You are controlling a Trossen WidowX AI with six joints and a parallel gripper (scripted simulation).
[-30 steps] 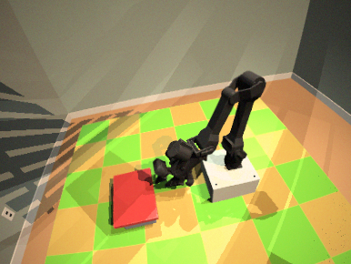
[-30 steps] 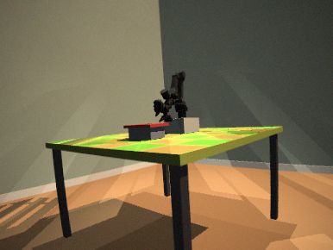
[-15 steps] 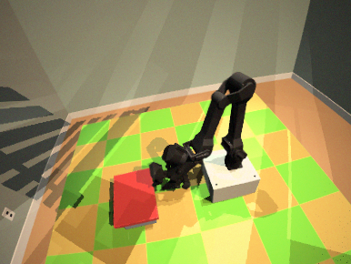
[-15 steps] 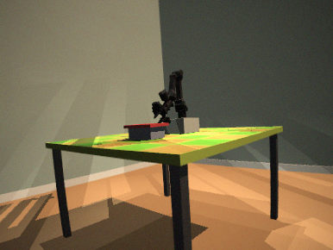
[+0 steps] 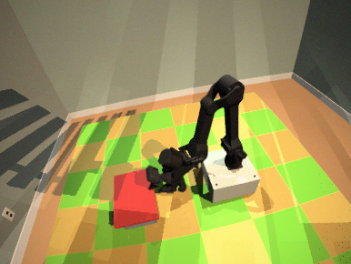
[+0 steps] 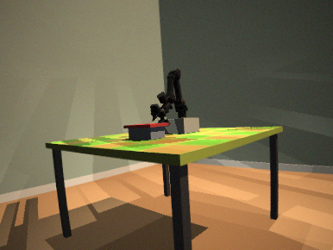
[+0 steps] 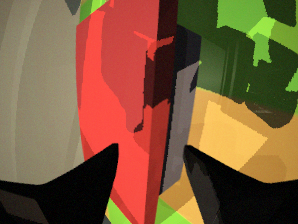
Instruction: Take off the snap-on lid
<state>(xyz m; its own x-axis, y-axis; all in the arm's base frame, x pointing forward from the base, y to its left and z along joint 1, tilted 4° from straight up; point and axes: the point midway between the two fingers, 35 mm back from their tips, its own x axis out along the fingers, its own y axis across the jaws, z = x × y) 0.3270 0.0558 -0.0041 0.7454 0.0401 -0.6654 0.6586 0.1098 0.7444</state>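
The storage box (image 5: pixel 141 224) (image 6: pixel 148 133) (image 7: pixel 184 120) is grey and stands on the table. Its red lid (image 5: pixel 134 200) (image 6: pixel 140 126) (image 7: pixel 112 65) lies on top, right side up, its rim standing out past the box wall. My gripper (image 5: pixel 160 184) (image 6: pixel 158 119) (image 7: pixel 152 149) is partly open and empty, beside the lid's edge on the side toward the arm's base. In the wrist view the lid's near edge shows between the two fingertips, with the box wall to its right. The exact gap to the lid is hard to tell.
The arm stands on a white block (image 5: pixel 232 182) (image 6: pixel 191 124) to the right of the storage box in the top view. The table (image 5: pixel 227 237) (image 6: pixel 129 155) has a green and orange checked top. Shadows of the arm fall across the table.
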